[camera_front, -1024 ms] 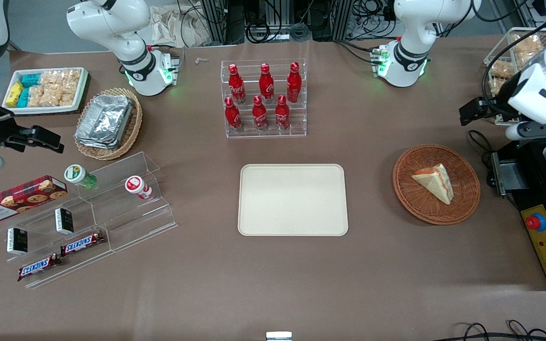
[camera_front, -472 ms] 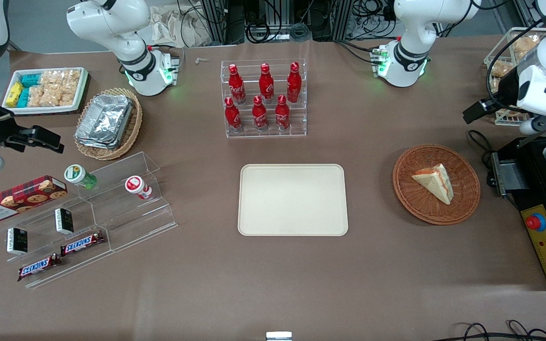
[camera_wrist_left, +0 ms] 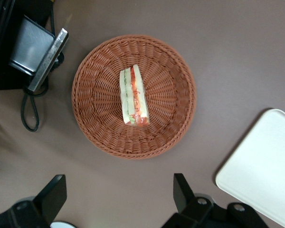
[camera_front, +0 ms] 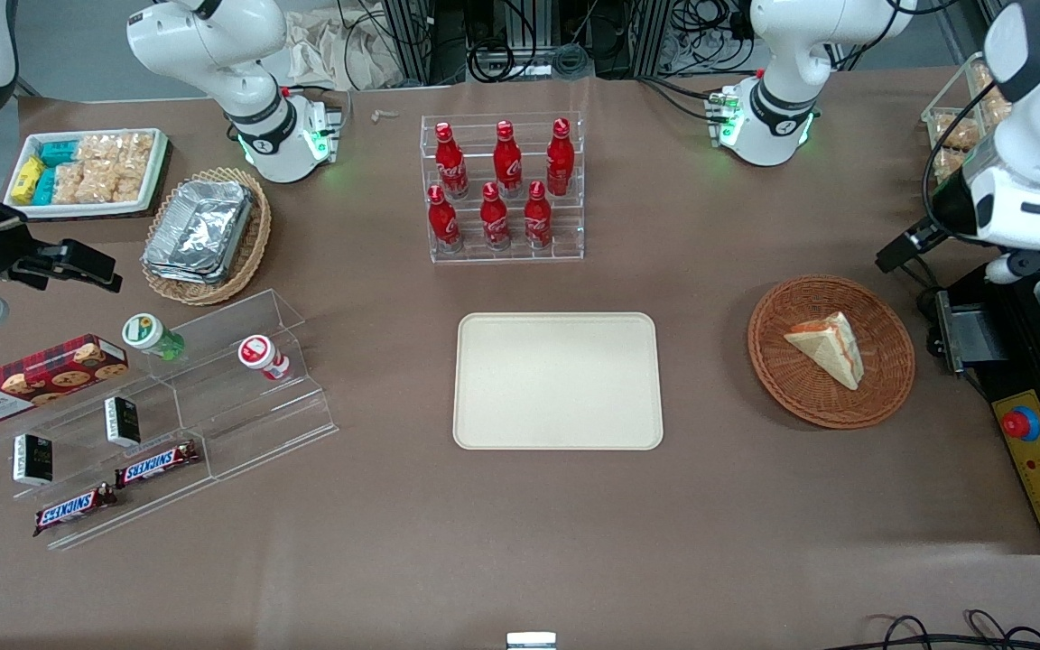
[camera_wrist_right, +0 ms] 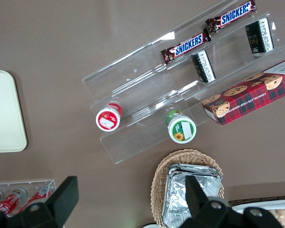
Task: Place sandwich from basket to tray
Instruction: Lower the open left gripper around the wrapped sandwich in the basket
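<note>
Meanwhile, the sandwich [camera_front: 826, 348] is lying on its side in the reddish-brown wicker basket [camera_front: 886, 390], its red and green filling stripe showing along the cut edge. The cream tray [camera_front: 559, 380] is sitting apart from the basket, toward the parked arm's end of the table. The gripper [camera_wrist_left: 118, 199] is hanging above the table near the basket's rim, touching nothing, and its two dark fingers [camera_wrist_left: 184, 192] are standing wide apart with nothing between them.
</note>
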Robot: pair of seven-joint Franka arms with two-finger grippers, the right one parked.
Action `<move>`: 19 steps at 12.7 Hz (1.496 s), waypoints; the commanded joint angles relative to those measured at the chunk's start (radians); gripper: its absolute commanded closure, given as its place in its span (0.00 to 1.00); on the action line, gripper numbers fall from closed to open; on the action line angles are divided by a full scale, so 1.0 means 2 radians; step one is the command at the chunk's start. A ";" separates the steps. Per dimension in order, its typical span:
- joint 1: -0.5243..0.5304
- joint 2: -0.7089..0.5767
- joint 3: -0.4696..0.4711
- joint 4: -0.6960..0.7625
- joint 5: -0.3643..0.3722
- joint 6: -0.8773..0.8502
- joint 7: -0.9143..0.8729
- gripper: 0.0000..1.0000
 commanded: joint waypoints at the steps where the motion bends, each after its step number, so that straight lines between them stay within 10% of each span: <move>1: -0.001 -0.010 0.003 -0.040 0.007 0.039 -0.032 0.00; 19: 0.000 0.163 0.015 -0.062 0.029 0.158 -0.134 0.00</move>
